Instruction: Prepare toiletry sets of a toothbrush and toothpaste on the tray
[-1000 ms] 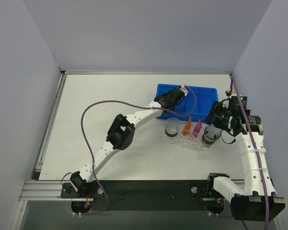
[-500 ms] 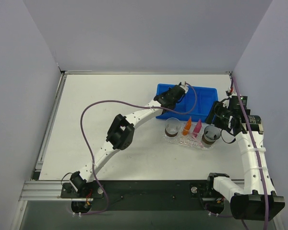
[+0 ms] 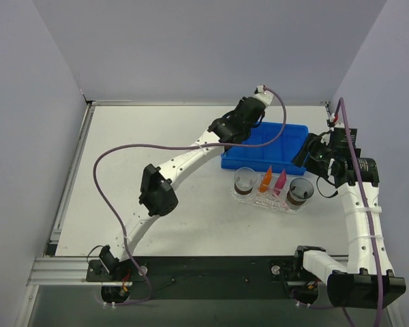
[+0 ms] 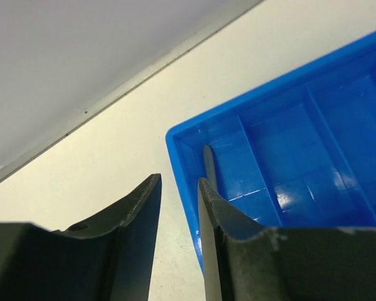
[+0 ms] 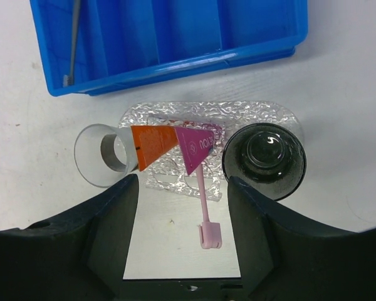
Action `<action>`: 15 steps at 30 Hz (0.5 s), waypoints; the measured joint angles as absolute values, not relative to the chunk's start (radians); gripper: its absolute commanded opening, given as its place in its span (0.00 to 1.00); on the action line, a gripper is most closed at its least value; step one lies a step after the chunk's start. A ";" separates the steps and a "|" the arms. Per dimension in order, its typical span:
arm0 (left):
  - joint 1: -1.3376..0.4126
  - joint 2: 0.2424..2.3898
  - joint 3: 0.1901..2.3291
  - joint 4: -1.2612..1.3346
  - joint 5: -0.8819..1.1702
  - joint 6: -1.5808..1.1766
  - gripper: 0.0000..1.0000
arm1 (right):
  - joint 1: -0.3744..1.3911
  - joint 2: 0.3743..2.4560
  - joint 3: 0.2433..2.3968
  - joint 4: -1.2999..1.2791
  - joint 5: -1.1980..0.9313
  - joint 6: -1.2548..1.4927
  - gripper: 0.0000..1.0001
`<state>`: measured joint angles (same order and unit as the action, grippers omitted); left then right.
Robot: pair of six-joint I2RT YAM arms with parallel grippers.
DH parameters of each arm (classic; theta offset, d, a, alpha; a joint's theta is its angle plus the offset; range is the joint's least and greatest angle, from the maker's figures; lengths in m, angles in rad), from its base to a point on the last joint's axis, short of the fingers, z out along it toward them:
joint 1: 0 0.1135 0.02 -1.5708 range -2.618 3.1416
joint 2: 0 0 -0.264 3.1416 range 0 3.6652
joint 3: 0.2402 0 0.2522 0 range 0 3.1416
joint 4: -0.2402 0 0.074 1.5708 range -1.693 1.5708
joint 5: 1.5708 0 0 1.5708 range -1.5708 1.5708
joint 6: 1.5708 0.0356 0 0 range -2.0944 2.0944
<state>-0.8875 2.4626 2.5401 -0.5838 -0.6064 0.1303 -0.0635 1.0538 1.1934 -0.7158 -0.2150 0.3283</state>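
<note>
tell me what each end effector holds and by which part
Nothing is held. The left end effector is open and empty near the toothbrush in the blue bin; the right end effector is open, facing the tray.

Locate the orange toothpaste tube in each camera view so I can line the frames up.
Top external: orange toothpaste tube right of centre, on the tray, between the clear cup and the pink tube.
Left wrist: not in it.
Right wrist: left of centre, on the tray, touching the pink tube.
Shared landmark: blue bin, seen in all three views.
</note>
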 measured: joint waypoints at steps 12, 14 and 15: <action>-0.606 1.961 2.067 -0.640 -0.373 -0.231 0.63 | 0.128 1.325 1.439 -0.721 -0.186 0.441 0.49; -0.488 1.868 1.884 -0.622 -0.336 -0.262 0.65 | 0.170 1.406 1.506 -0.722 -0.170 0.449 0.46; -0.430 1.821 1.791 -0.604 -0.318 -0.276 0.66 | 0.192 1.454 1.541 -0.714 -0.167 0.453 0.44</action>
